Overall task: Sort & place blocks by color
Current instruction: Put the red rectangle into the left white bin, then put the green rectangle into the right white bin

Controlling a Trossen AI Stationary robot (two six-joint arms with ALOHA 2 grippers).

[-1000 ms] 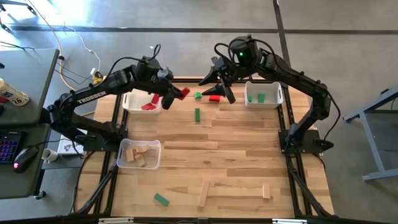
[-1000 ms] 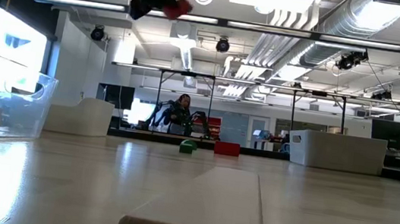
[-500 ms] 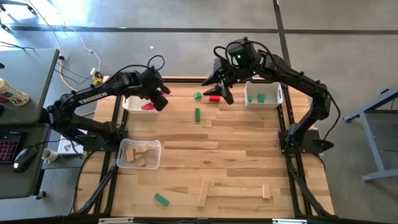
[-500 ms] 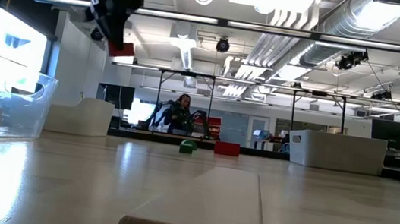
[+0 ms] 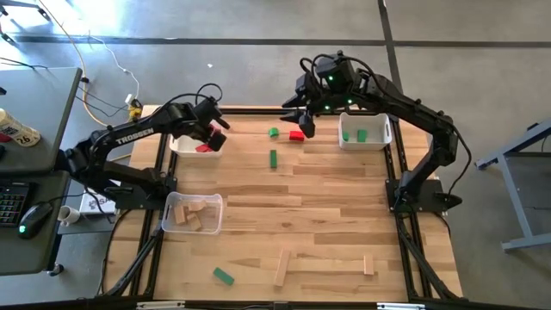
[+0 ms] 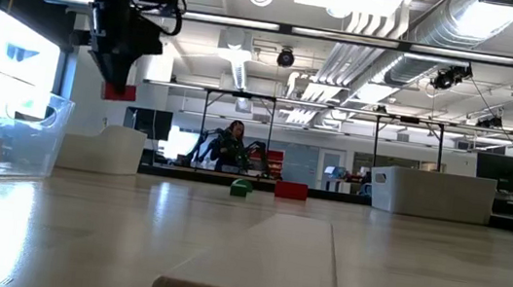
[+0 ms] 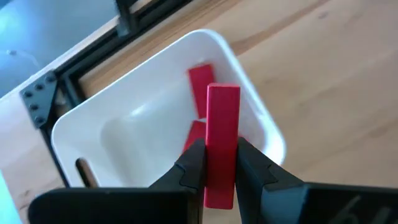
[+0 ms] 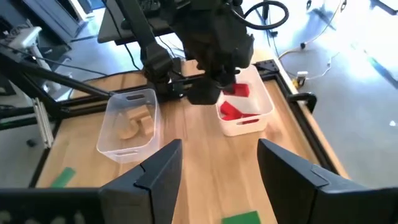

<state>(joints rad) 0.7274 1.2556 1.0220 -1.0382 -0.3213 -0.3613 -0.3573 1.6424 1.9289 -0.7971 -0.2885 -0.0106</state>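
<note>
The left gripper (image 7: 221, 163) is up in the air over the white bin (image 5: 185, 145) that sits near the far left corner of the table (image 5: 327, 215). Its two fingers (image 7: 193, 165) are pinched tight on a red bar (image 7: 222, 143), which stands up between them. Inside that white bin lie more red blocks (image 5: 204, 147). The right gripper (image 5: 300, 118) hangs over the far edge of the table, near the middle, and its fingers stand wide apart with nothing in them. Just under it, on the table, sits a red block (image 5: 297, 135), and next to that a small green block (image 5: 273, 132). A green bar (image 5: 273, 158) lies a little closer to the middle of the table. Near the far right corner is another white bin (image 5: 366, 134) with green blocks (image 5: 361, 134) in it. By the left edge stands a clear bin (image 5: 193, 213) with plain wood blocks (image 5: 191, 215) inside. Near the front edge lie one green block (image 5: 224, 275), a long wood bar (image 5: 282, 267) and a shorter wood bar (image 5: 368, 264). In the low view a person (image 6: 230, 145) is far off in the room behind the table.
</note>
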